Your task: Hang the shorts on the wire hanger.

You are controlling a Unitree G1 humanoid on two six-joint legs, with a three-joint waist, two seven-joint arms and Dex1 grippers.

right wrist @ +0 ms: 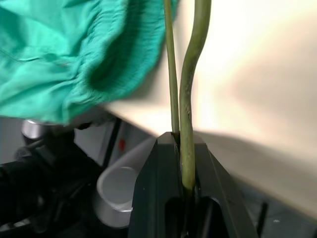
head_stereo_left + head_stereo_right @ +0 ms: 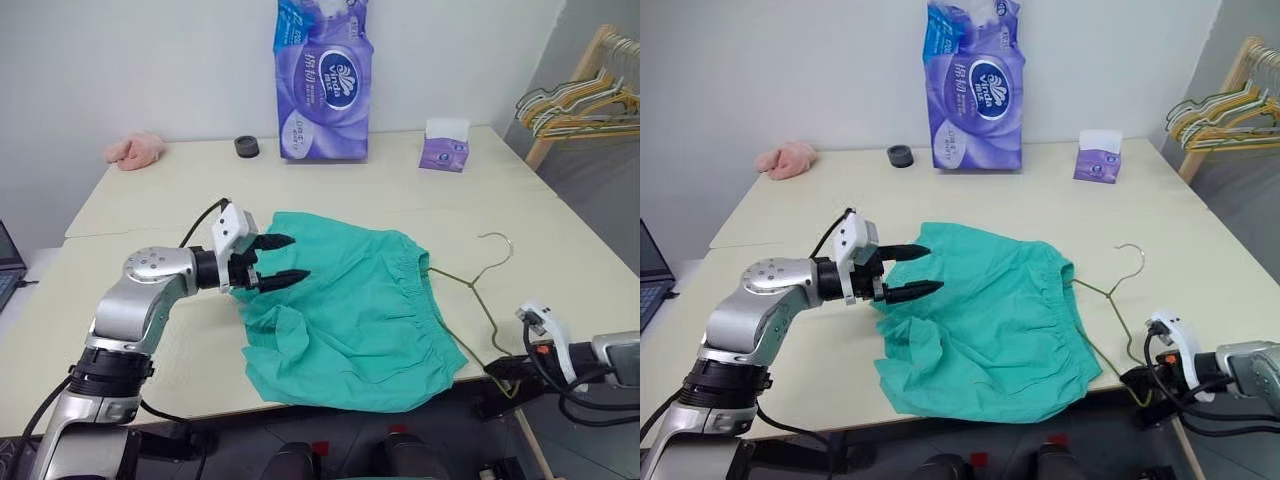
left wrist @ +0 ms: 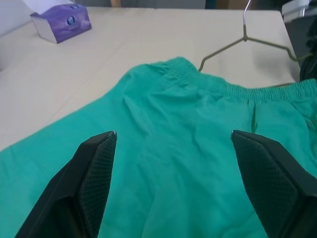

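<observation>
While right gripper (image 1: 181,173) pinches wire hanger (image 2: 478,290) (table edge), shorts (image 2: 350,310) lie flat.

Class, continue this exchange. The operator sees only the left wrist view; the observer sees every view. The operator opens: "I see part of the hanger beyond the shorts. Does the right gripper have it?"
Observer: Yes. The right gripper is shut on the hanger wire at the table's near edge.
Operator: Where does my left gripper sit over the shorts?
Observer: The left gripper hovers open at the left edge of the shorts.
Operator: Are there other hangers around?
Observer: Yes, a bunch of hangers hangs past the table's far right corner.
</observation>
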